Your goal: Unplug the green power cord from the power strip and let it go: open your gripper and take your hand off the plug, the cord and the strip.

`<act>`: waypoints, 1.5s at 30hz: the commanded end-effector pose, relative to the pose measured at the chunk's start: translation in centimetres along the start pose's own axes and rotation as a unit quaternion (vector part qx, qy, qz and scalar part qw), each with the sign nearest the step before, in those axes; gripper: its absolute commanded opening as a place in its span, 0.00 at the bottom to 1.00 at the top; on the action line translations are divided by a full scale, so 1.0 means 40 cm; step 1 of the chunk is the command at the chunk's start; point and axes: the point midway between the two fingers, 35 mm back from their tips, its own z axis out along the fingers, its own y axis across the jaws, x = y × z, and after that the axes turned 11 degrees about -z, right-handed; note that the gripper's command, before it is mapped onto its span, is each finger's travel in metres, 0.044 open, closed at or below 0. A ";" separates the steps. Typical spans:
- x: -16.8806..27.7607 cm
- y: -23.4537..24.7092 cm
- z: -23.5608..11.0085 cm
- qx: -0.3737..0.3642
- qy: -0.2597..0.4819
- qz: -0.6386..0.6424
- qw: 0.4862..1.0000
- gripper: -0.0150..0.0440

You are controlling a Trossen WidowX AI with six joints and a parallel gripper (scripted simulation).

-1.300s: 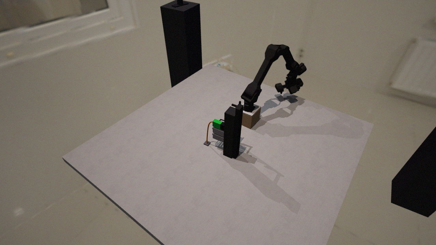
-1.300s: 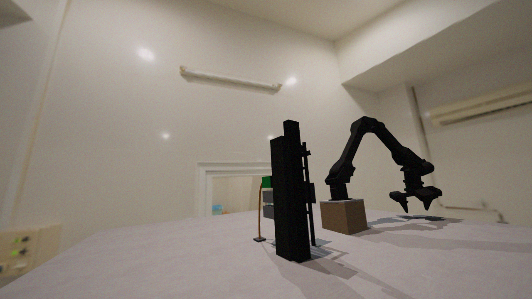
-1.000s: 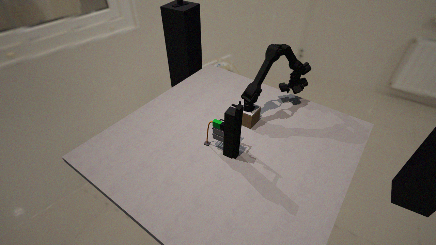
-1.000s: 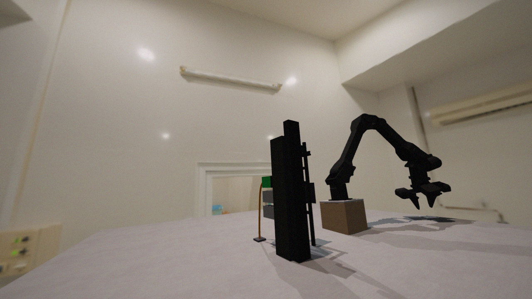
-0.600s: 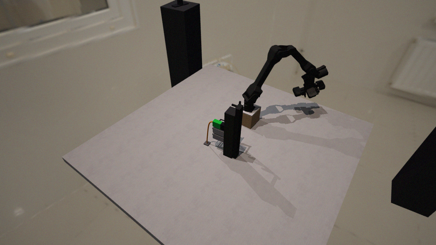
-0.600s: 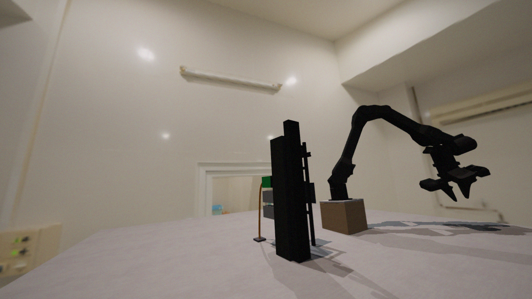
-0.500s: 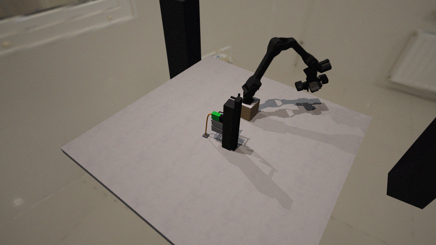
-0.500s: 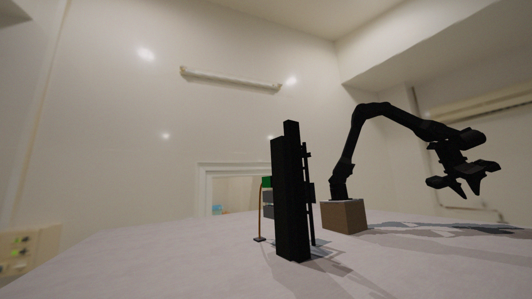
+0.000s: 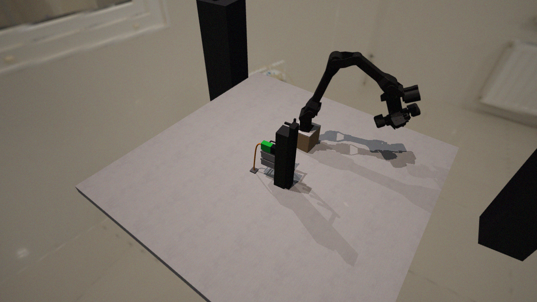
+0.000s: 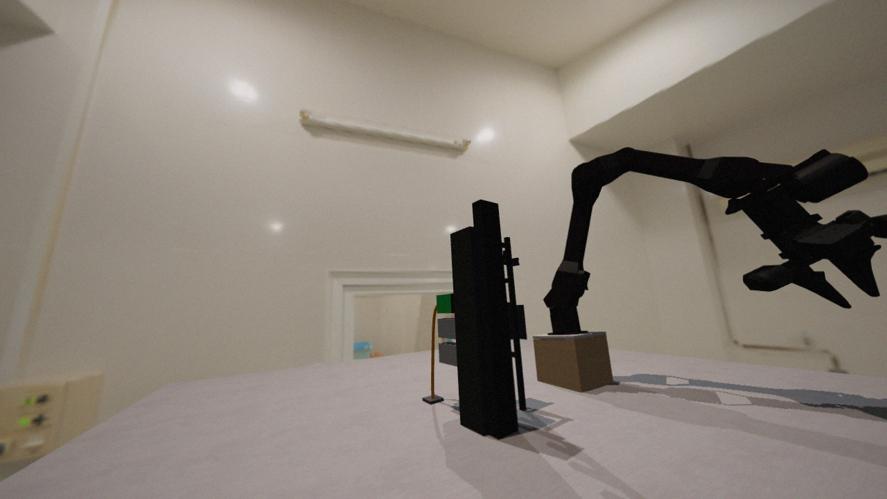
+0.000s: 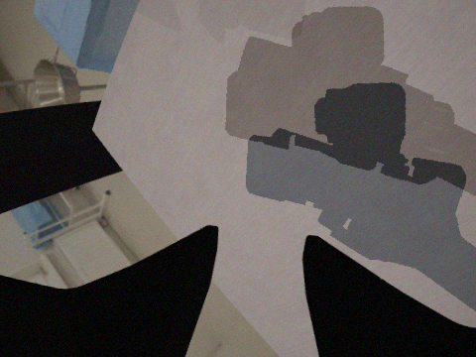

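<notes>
The green plug (image 9: pixel 266 146) (image 10: pixel 444 303) sits level above two grey blocks (image 9: pixel 267 162) (image 10: pixel 447 353), its inner end partly hidden by a tall black post (image 9: pixel 284 157) (image 10: pixel 484 341). An orange-brown cord (image 9: pixel 254 159) (image 10: pixel 432 356) drops from the plug to a small dark foot plate (image 9: pixel 254 170) (image 10: pixel 432 399). The power strip cannot be made out clearly behind the post, nor whether the plug is seated. My gripper (image 10: pixel 862 301) (image 11: pixel 261 242) is partly open and empty, high and far to the right of the plug, touching nothing.
The arm's brown base block (image 9: pixel 308 139) (image 10: pixel 573 361) stands behind and right of the post. A thin black rail (image 10: pixel 514 347) stands beside the post. The pale table top (image 9: pixel 180 187) (image 11: pixel 164 99) has an edge below my gripper. Big black pillars (image 9: pixel 227 48) (image 9: pixel 514 214) stand beyond the table.
</notes>
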 end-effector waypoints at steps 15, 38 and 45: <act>-0.387 -0.202 -0.266 -0.003 -0.142 0.015 0.990 0.53; -0.661 -0.609 -0.761 0.096 -0.381 0.012 0.920 0.53; -0.660 -0.802 -0.924 0.166 -0.434 0.057 0.884 0.53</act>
